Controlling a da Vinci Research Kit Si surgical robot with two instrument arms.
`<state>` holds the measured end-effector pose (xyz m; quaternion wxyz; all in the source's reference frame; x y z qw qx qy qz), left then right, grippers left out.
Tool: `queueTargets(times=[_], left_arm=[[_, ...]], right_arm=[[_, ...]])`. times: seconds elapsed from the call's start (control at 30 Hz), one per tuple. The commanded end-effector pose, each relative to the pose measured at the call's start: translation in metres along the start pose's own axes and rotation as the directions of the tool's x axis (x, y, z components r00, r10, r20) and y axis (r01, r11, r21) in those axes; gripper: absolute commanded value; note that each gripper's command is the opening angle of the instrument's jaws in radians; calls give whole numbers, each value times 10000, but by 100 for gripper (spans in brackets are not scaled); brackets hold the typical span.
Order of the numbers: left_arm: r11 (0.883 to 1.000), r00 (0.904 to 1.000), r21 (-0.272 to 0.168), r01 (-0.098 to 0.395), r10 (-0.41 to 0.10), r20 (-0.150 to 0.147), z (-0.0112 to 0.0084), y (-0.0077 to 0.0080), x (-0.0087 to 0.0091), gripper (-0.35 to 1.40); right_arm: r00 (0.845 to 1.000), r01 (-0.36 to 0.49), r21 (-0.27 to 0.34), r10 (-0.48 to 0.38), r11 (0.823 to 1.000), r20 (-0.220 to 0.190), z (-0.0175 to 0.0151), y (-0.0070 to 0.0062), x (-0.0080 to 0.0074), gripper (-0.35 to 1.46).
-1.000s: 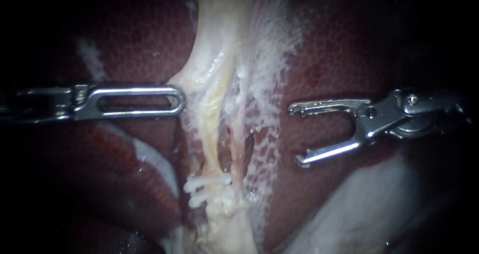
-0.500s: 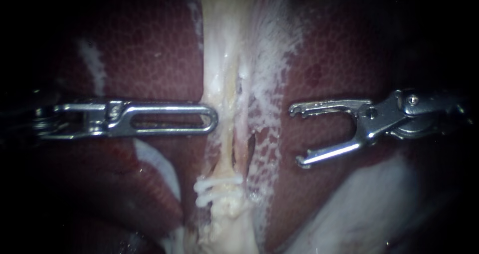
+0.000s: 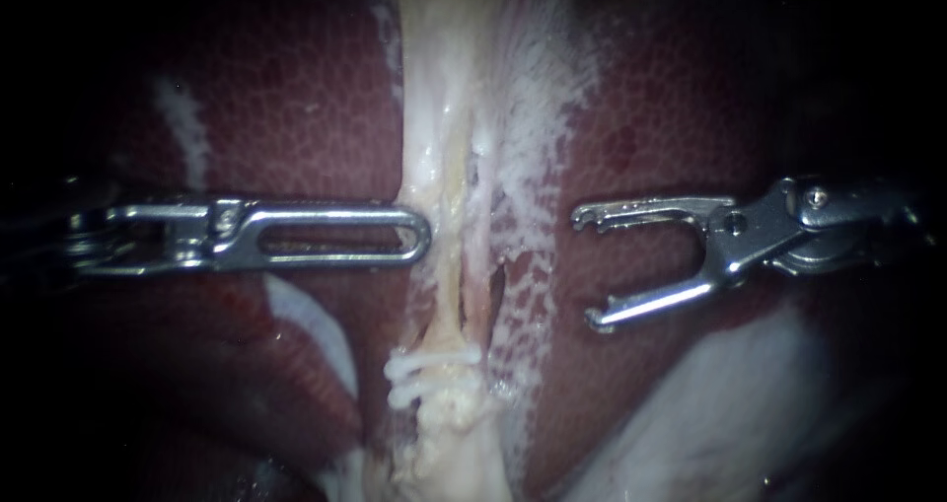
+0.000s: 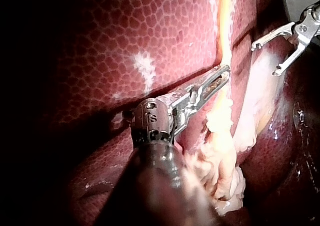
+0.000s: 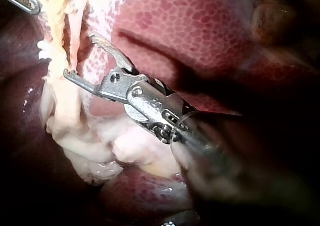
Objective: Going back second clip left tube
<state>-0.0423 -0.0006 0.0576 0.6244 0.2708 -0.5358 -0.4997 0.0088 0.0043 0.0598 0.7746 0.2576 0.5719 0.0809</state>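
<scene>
Left instrument [image 3: 419, 236], jaws clamped on the edge of the pale band [image 3: 434, 117] just beside the left tube [image 3: 451, 285], apparently keeping that tube taut. White clips [image 3: 434, 364] across the tube. Right instrument [image 3: 584, 265] well clear of it, jaws spread and empty, likely to leave it undisturbed.

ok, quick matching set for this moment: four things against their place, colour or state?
1 left instrument
2 right instrument
3 clips
4 liver

A white, across the tube
B jaws open, clear of the tube
C dark red, mottled
D tip against the tube

Pairs: 1-D, 2-B, 3-A, 4-C
</scene>
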Motion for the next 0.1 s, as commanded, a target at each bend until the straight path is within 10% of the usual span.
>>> queueTargets(times=[0.03, 0.1], left_arm=[[10000, 10000, 10, 0, 0, 0, 0, 0, 0, -35], [10000, 10000, 11, 0, 0, 0, 0, 1, 0, -35]], right_arm=[[10000, -1, -1, 1, 10000, 0, 0, 0, 0, 60], [10000, 0, -30, 0, 10000, 4, 0, 0, 0, 60]])
